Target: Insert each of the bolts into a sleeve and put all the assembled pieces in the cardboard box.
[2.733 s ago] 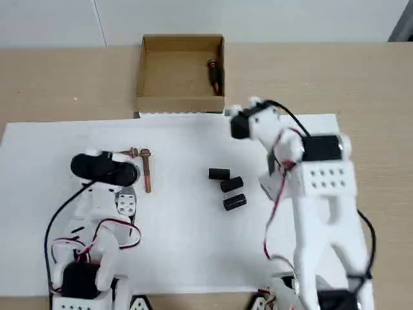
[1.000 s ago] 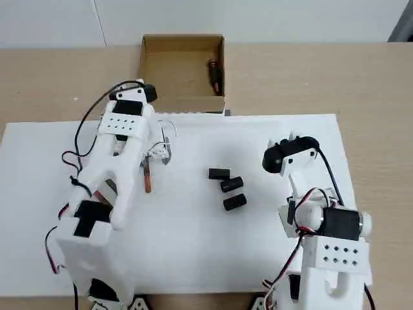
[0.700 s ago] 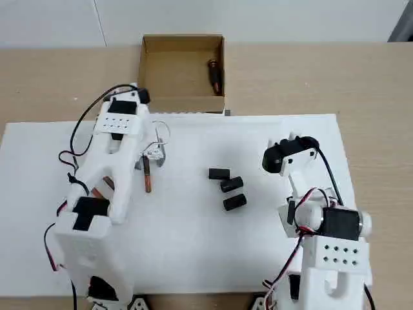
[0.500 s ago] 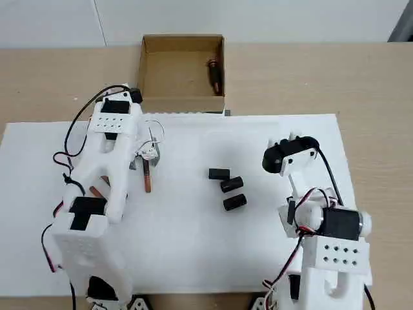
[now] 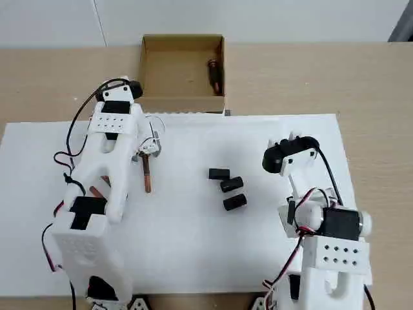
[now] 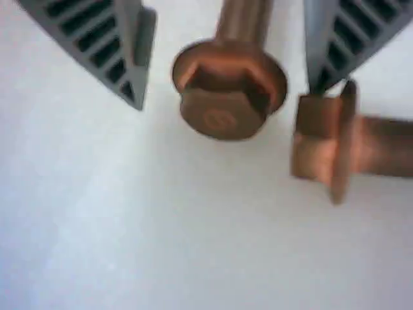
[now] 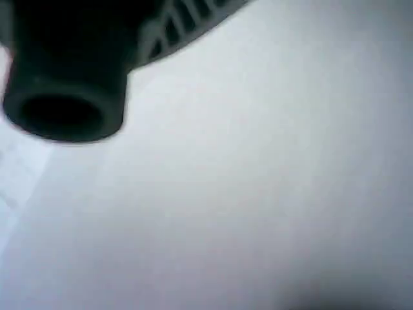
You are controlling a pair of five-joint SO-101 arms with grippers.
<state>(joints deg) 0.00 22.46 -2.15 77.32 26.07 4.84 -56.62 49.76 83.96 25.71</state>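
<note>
Left claw [image 6: 229, 90] open, jaws straddling the head of one bolt [image 5: 147, 177], which lies on the white sheet [image 5: 193, 258] left of centre in the high view. Risk for you: a second bolt [image 6: 335, 152] lies just beside one jaw; closing may knock it away or pinch both heads.

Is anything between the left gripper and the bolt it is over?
Nothing visible: the left gripper is open with the bolt head between its fingers. A second bolt lies just outside one finger.

No legible text — bolt stamp [image 6: 213, 120] blurred
</note>
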